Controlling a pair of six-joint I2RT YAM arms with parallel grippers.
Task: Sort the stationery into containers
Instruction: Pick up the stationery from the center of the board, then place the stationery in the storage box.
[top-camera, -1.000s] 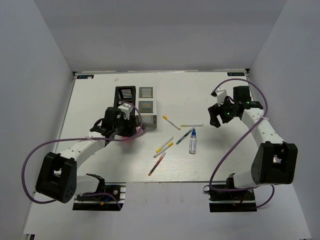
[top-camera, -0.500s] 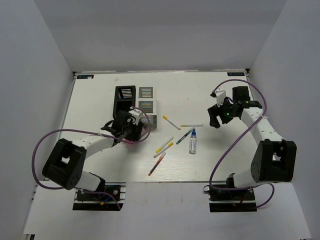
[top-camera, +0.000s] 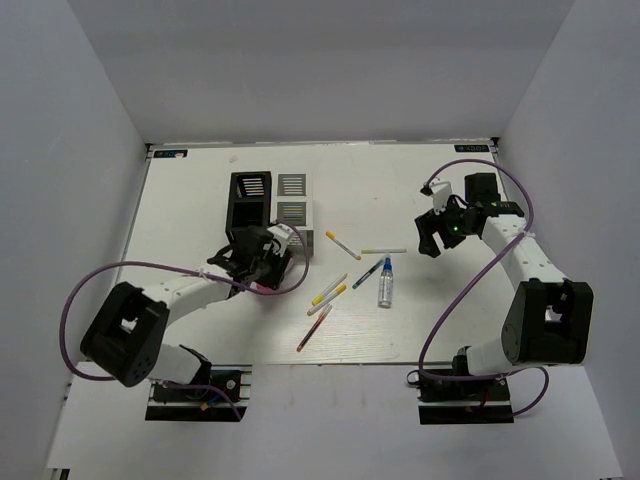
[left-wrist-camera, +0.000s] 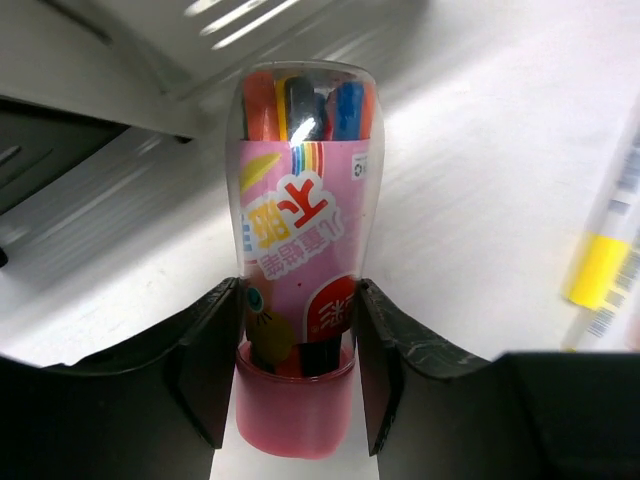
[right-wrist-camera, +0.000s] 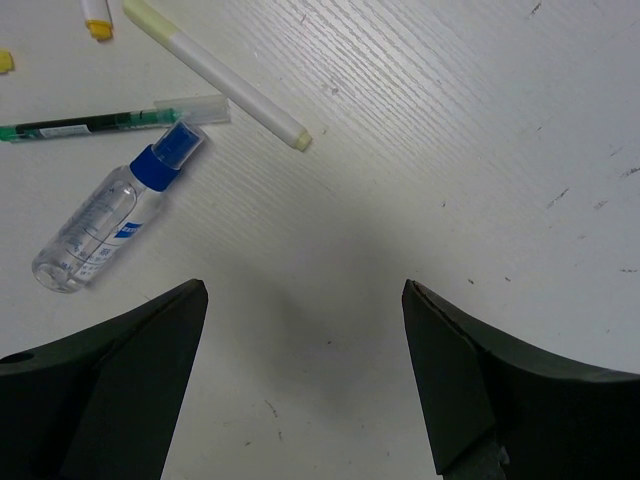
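My left gripper (top-camera: 264, 262) (left-wrist-camera: 298, 295) is shut on the stubby pink cylinder (left-wrist-camera: 300, 230), just in front of the black organiser (top-camera: 250, 196) and the white-grey organiser (top-camera: 294, 212). The cylinder holds coloured crayons and points toward the organisers. My right gripper (top-camera: 430, 240) (right-wrist-camera: 303, 300) is open and empty above bare table, right of the loose items. These are a clear bottle with a blue cap (top-camera: 386, 286) (right-wrist-camera: 100, 235), a green pen (top-camera: 368, 273) (right-wrist-camera: 80, 126), a white pen (top-camera: 384, 250) (right-wrist-camera: 220, 75), a yellow-tipped pen (top-camera: 342, 244), a yellow pen (top-camera: 328, 292) (left-wrist-camera: 600, 268) and a red-orange pen (top-camera: 313, 328).
The white table (top-camera: 200, 190) is walled in by grey panels on the left, right and back. The organisers stand left of centre toward the back. The loose pens lie in a cluster at the middle. Purple cables loop from both arms.
My left gripper has moved right, slightly nearer and down to the pink cylinder and closed on it, now in front of the organisers. The right arm has hardly moved.
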